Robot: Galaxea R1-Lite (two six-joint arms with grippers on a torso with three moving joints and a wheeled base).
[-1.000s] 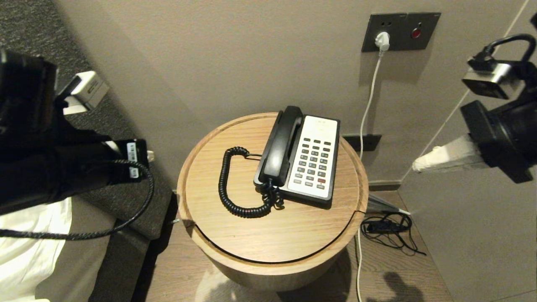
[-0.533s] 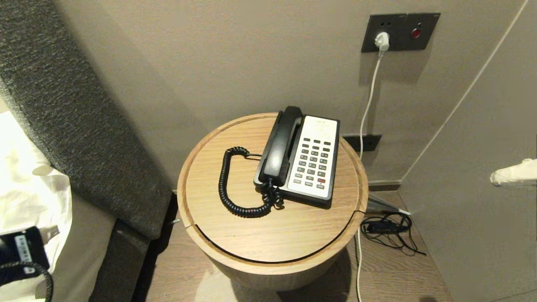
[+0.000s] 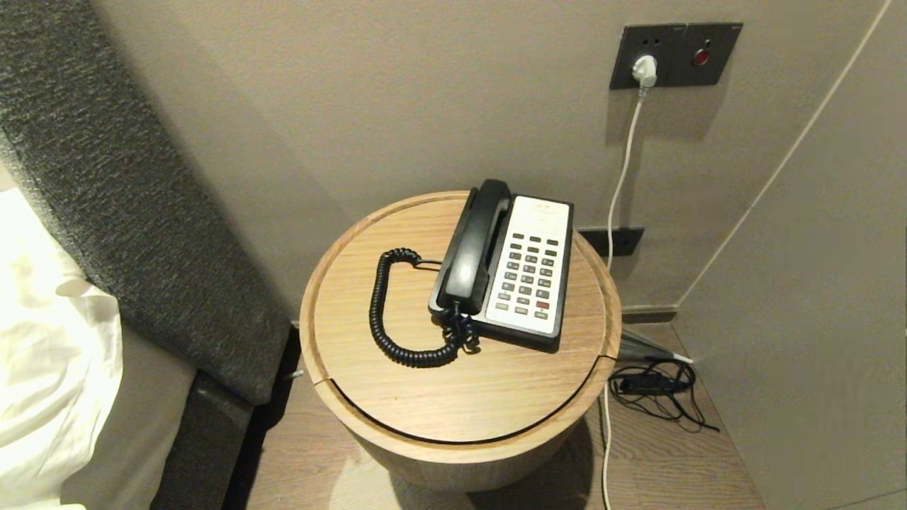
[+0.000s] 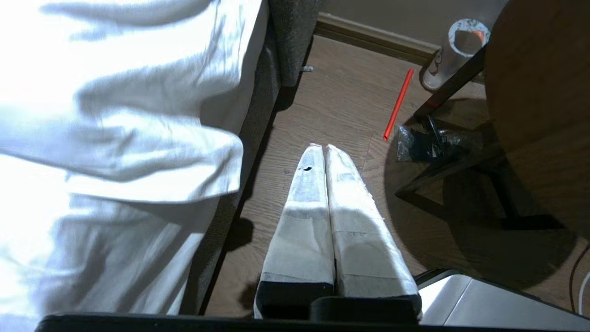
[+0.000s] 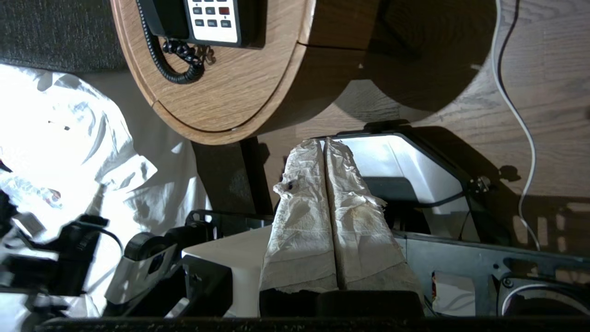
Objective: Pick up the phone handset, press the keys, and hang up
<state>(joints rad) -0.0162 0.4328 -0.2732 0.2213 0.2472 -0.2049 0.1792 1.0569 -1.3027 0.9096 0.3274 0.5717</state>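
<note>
With the handset (image 3: 473,248) on its cradle at the bench's (image 3: 425,404) twelve o'clock, I judged everything finished; left claw (image 4: 325,148) and right claw (image 5: 324,142) hung low, both pressed together.

A round wooden desk (image 3: 460,397) stands on a wood-plank floor (image 3: 659,467), close against a beige wall (image 3: 425,92). On the wall above and to the right of the desk is a dark socket plate (image 3: 677,53) holding a white plug (image 3: 643,69), its cable (image 3: 618,191) hanging down. Left of the desk, a grey upholstered headboard (image 3: 134,212) meets white bedding (image 3: 49,361).
</note>
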